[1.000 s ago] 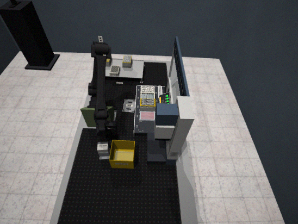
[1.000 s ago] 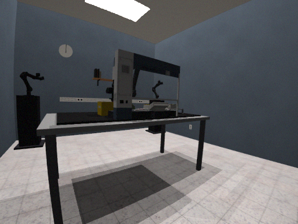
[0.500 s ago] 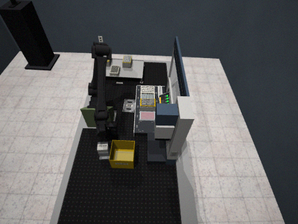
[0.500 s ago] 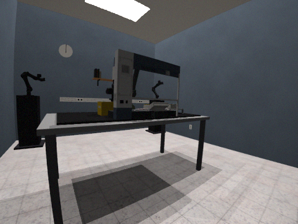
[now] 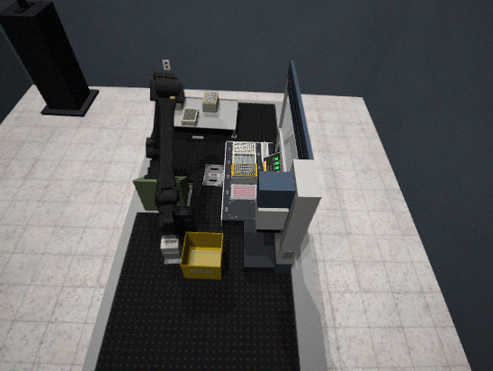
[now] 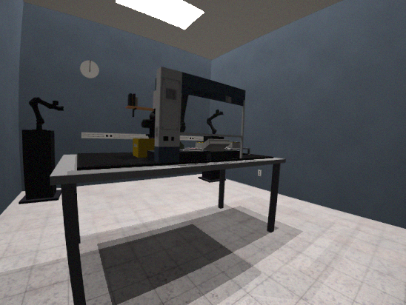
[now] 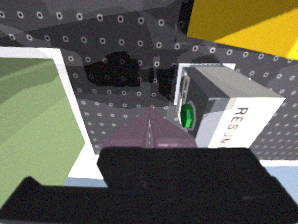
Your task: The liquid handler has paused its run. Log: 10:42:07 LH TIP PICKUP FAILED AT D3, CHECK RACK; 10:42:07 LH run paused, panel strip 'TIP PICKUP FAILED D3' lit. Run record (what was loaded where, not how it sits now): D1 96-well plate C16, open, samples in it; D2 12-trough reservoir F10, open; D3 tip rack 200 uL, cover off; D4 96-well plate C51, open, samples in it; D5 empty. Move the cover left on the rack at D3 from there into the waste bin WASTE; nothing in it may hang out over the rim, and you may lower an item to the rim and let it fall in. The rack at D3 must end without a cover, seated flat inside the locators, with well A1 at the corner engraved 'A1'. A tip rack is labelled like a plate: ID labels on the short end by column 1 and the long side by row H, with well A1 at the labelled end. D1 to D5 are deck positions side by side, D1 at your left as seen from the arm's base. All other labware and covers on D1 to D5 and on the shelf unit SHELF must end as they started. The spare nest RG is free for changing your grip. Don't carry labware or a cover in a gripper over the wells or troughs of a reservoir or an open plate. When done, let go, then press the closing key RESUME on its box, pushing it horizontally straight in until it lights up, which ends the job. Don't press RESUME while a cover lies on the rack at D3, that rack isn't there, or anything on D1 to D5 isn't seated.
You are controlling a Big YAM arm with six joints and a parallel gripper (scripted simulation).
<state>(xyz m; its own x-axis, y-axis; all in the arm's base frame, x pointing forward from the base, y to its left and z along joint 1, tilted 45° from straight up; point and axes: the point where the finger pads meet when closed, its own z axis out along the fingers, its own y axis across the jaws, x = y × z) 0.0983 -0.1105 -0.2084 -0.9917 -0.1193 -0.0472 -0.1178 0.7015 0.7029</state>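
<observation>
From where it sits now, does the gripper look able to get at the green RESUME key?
Probably yes. The shut, empty gripper sits just short of the green RESUME key, with only bare mat between them; the key lies slightly off to its side, so a small shift seems needed.

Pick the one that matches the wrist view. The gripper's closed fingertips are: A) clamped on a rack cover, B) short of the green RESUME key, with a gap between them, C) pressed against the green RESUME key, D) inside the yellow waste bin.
B: the closed gripper holds nothing, and its tip sits apart from the green RESUME key.

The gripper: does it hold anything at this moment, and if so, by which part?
Nothing is held. The gripper is shut with nothing between its fingers, and its tip points near the green RESUME key on its box.
</observation>
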